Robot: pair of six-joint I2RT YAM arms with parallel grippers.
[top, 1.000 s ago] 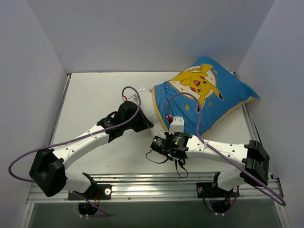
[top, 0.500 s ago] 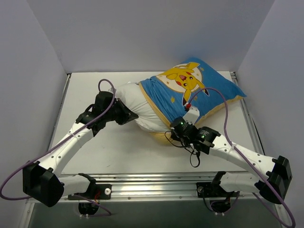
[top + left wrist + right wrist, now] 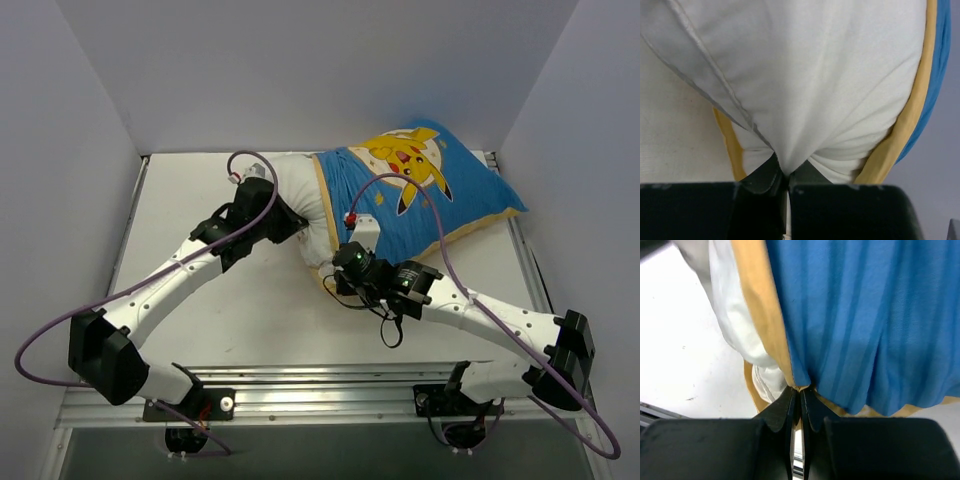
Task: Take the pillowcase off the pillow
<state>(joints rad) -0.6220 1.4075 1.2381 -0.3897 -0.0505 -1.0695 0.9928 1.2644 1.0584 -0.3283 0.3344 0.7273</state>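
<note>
White table (image 3: pixel 200 200), grey walls (image 3: pixel 300 70) closing in on three sides. Pillow (image 3: pixel 297 200) is lying toward the far right corner, its white end sticking out of the pillowcase (image 3: pixel 450 195). Left gripper (image 3: pixel 786 172) is pinching a fold of bare pillow, probably anchoring it. Right gripper (image 3: pixel 799 392) is clamping the case's yellow trim at the opening, set for an opposite pull. Right wall (image 3: pixel 580 150) is crowding the case's far corner; purple cables (image 3: pixel 240 157) are looping overhead.

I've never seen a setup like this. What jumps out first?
The bright blue pillowcase with its yellow cartoon character, lying at the far right of the table, partly pulled off a plump white pillow. The left gripper pinches the bare pillow end, while the right gripper pinches the pillowcase's yellow-trimmed edge.
</note>
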